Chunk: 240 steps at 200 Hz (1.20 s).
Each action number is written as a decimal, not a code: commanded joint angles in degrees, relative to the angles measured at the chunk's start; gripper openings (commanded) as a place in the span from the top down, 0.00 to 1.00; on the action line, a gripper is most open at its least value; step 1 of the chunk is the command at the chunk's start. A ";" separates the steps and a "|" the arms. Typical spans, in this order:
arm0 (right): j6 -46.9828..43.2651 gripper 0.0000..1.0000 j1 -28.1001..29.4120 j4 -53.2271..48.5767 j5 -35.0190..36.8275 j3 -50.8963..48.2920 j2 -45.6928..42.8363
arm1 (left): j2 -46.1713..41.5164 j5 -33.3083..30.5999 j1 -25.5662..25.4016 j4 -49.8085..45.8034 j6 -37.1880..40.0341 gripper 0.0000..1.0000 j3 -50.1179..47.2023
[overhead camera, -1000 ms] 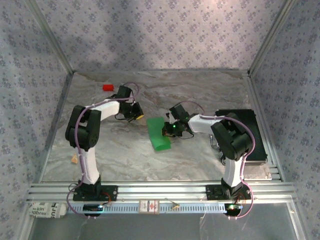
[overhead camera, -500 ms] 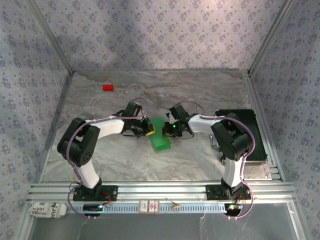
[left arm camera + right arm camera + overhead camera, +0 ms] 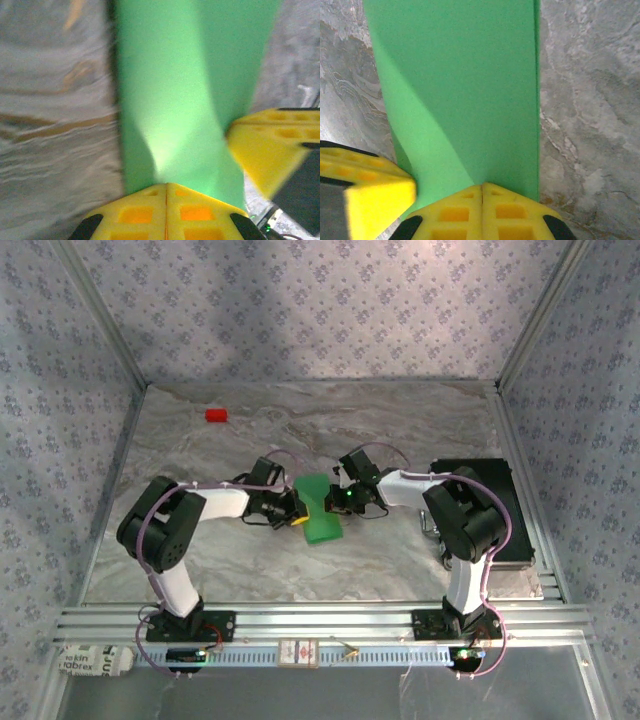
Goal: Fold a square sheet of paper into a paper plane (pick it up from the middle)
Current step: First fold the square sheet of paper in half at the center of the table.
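Note:
The square sheet of paper (image 3: 321, 510), bright green, lies on the marble table folded into a narrow band with a slanted crease; its outline is a blunt strip, not a pointed paper plane. My left gripper (image 3: 298, 514) is shut, its yellow fingertips (image 3: 150, 192) resting on the paper's (image 3: 185, 90) left edge. From the other side, my right gripper (image 3: 337, 502) is shut too, with its fingertips (image 3: 495, 192) pressed on the paper (image 3: 470, 85). Neither pair of jaws has paper between them. The other gripper's yellow finger (image 3: 272, 145) (image 3: 365, 185) shows in each wrist view.
A small red block (image 3: 216, 415) lies at the back left of the table. A black box (image 3: 480, 485) stands at the right behind the right arm. Patterned walls and metal rails close the table on three sides.
My left arm has swung from the back left, near the red block, down and right to the paper's left edge. The right arm and the paper have stayed put.

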 commanded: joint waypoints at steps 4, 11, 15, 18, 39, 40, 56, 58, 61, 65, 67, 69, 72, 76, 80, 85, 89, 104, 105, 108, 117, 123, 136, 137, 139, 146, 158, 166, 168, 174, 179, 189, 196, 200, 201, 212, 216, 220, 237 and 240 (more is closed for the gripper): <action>0.46 1.00 0.17 -7.18 3.84 -2.94 1.64 | 0.81 -1.61 -0.27 -0.51 1.88 0.93 -1.56; 0.40 1.00 0.13 -7.08 3.88 -3.07 1.71 | 0.81 -1.71 -0.35 -0.60 2.10 0.93 -1.53; 0.47 1.00 0.17 -7.08 3.90 -3.13 1.72 | 0.84 -1.73 -0.32 -0.68 2.12 0.93 -1.46; 0.45 1.00 0.12 -7.02 3.89 -3.12 1.72 | 0.81 -1.67 -0.30 -0.76 2.22 0.93 -1.30; 0.48 1.00 0.17 -7.02 3.88 -3.09 1.64 | -0.04 -1.40 -0.42 -1.03 2.22 0.93 -0.46; 0.48 1.00 0.17 -7.05 3.88 -3.11 1.64 | -0.14 -1.42 -0.43 -1.08 2.25 0.93 -0.42; 0.47 1.00 0.13 -7.24 4.12 -3.13 1.30 | -1.48 -1.36 -0.43 -1.56 2.16 0.92 0.65; 0.48 1.00 0.15 -7.20 4.14 -3.13 1.25 | -1.65 -1.36 -0.40 -1.72 2.16 0.92 0.80; 0.44 1.00 0.17 -7.24 4.30 -3.18 1.15 | -1.89 -1.34 -0.36 -1.93 2.12 0.92 1.09; 0.40 1.00 0.17 -7.17 4.40 -3.29 1.03 | -2.21 -1.35 -0.37 -2.27 2.19 0.92 1.42; 0.44 1.00 0.13 -7.08 4.41 -3.37 1.02 | -2.43 -1.36 -0.36 -2.38 2.19 0.92 1.58; 0.42 1.00 0.15 -7.08 4.41 -3.38 0.97 | -2.62 -1.36 -0.42 -2.54 2.13 0.92 1.76; 0.40 1.00 0.17 -7.09 4.42 -3.39 0.93 | -2.88 -1.35 -0.40 -2.80 2.19 0.92 2.01; 0.33 1.00 0.17 -7.25 4.33 -3.33 0.88 | -3.18 -1.36 -0.39 -3.12 2.11 0.92 2.42; 0.36 1.00 0.13 -7.31 4.33 -3.22 0.80 | -3.54 -1.34 -0.35 -3.44 2.03 0.92 2.78; 0.25 1.00 0.18 -7.39 4.41 -3.15 0.69 | -4.03 -1.24 -0.51 -3.65 1.90 0.92 3.03; 0.22 1.00 0.17 -7.43 4.42 -3.14 0.62 | -4.38 -1.19 -0.44 -3.61 1.70 0.92 3.26; -0.12 1.00 0.18 -8.35 4.50 -2.85 0.27 | -5.78 -1.10 -0.75 -2.71 0.59 0.91 3.40; -0.12 1.00 0.18 -8.35 4.50 -2.85 0.27 | -5.87 -1.10 -0.73 -2.62 0.51 0.91 3.40; -0.27 1.00 0.25 -8.51 4.58 -2.84 0.19 | -6.07 -1.09 -0.71 -2.36 0.26 0.91 3.32; -0.40 1.00 0.17 -8.78 4.92 -2.79 -0.08 | -6.56 -0.77 -0.82 -1.41 -0.69 0.91 3.14; -0.44 1.00 0.17 -8.90 5.03 -2.87 -0.13 | -6.74 -0.67 -0.92 -0.87 -1.13 0.91 3.09; -0.30 1.00 0.09 -8.74 5.03 -3.04 -0.10 | -6.78 -0.28 -1.14 -0.36 -1.71 0.91 3.05; -0.31 1.00 0.09 -8.66 5.03 -3.00 -0.11 | -6.77 -0.25 -1.19 -0.31 -1.78 0.91 3.05; -0.26 1.00 0.13 -8.61 4.99 -3.08 -0.12 | -6.71 -0.22 -1.22 -0.22 -1.83 0.91 3.07; -0.09 1.00 0.15 -8.43 4.90 -3.13 -0.13 | -6.74 -0.06 -1.40 -0.01 -2.02 0.91 3.19; -0.19 1.00 0.20 -8.48 4.90 -3.05 -0.12 | -6.74 -0.09 -1.72 0.32 -2.19 0.91 3.06; -0.21 1.00 0.17 -8.50 5.03 -3.12 -0.17 | -6.74 -0.13 -1.90 0.72 -2.52 0.91 2.79; -0.22 1.00 0.17 -8.55 5.07 -3.13 -0.22 | -6.68 -0.13 -1.86 0.83 -2.61 0.91 2.74; -0.18 1.00 0.15 -8.58 5.11 -3.18 -0.32 | -6.76 -0.03 -2.00 1.25 -2.93 0.91 2.49; -0.18 1.00 0.17 -8.62 5.12 -3.26 -0.45 | -6.83 0.04 -2.17 1.68 -3.21 0.91 2.28; -0.12 1.00 0.23 -8.52 5.29 -3.55 -0.74 | -6.82 0.29 -2.53 2.18 -3.49 0.91 1.95; -0.01 1.00 0.18 -8.41 5.20 -3.81 -0.78 | -6.73 0.40 -2.79 2.38 -3.52 0.91 1.86; 0.00 1.00 0.17 -8.42 5.15 -3.81 -0.72 | -6.75 0.40 -2.93 2.32 -3.54 0.91 1.90; 0.02 1.00 0.17 -8.45 5.18 -3.82 -0.73 | -6.71 0.40 -2.96 2.35 -3.53 0.91 1.90; 0.19 1.00 0.26 -8.21 5.20 -4.10 -0.66 | -6.30 0.62 -3.31 2.66 -3.60 0.91 1.82; 0.23 1.00 0.26 -8.05 5.06 -4.15 -0.56 | -6.15 0.73 -3.38 2.92 -3.67 0.91 1.79; 0.37 1.00 0.26 -7.91 5.03 -4.22 -0.47 | -5.94 0.90 -3.44 3.22 -3.84 0.91 1.73; 0.41 1.00 0.26 -7.64 5.03 -4.42 -0.30 | -5.03 1.78 -3.77 4.80 -4.57 0.91 1.74; 0.43 1.00 0.26 -7.69 5.03 -4.45 -0.30 | -4.81 1.88 -3.89 4.95 -4.65 0.91 1.85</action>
